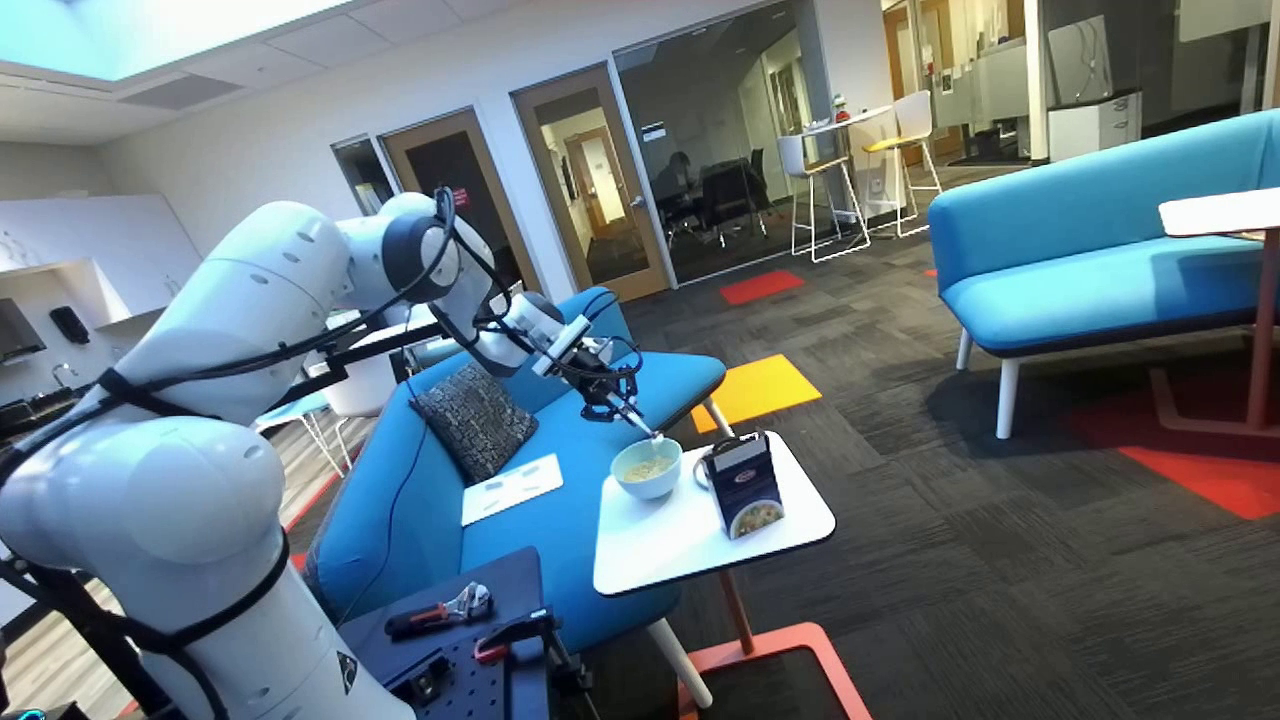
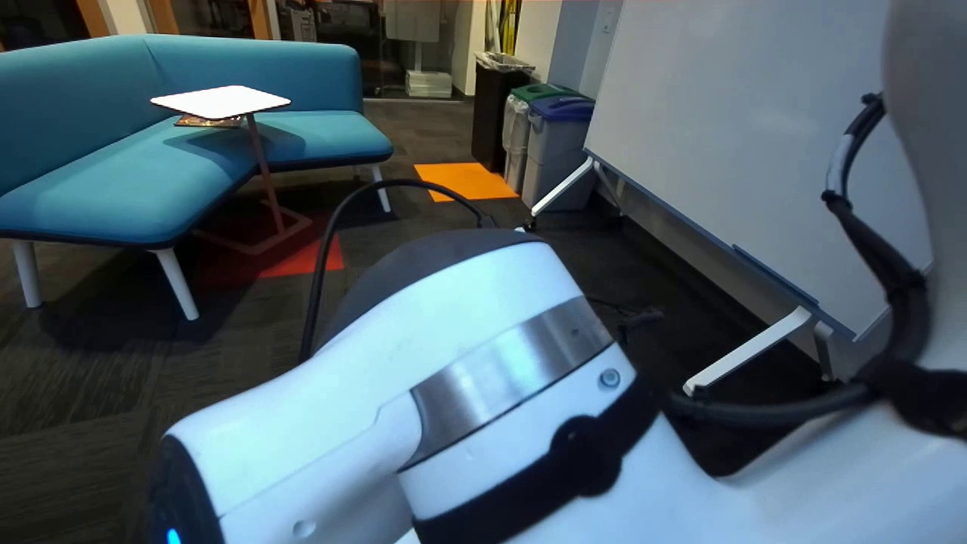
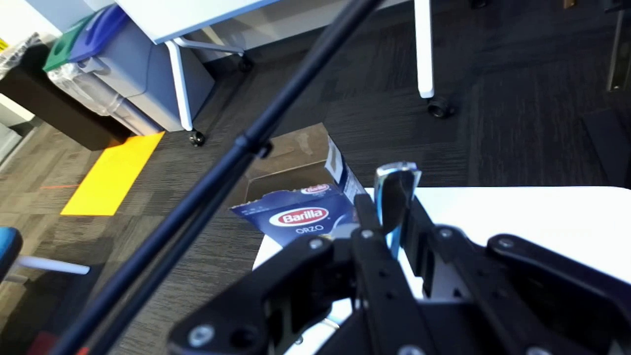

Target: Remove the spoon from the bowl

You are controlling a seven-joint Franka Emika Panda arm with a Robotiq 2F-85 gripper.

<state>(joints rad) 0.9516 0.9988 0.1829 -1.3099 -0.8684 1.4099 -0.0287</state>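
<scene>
The bowl (image 1: 648,485) is small, round and pale blue-white, and holds pale grain-like food. It stands on the small white table in an exterior view. My gripper (image 1: 612,402) is above the bowl's far side, pointing down at it. In the wrist view the fingers (image 3: 392,212) are closed on both sides of the shiny metal handle of the spoon (image 3: 397,197). In an exterior view the spoon (image 1: 636,418) slants from the fingers down to the bowl's far rim. I cannot tell whether its lower end is inside the bowl or just above the rim.
A dark blue Barilla orzo box (image 1: 745,485) stands open beside the bowl, also in the wrist view (image 3: 300,217). A light mug (image 1: 701,472) is partly hidden behind it. The white table (image 1: 660,550) stands against a blue sofa (image 1: 400,540). A dark cable crosses the wrist view.
</scene>
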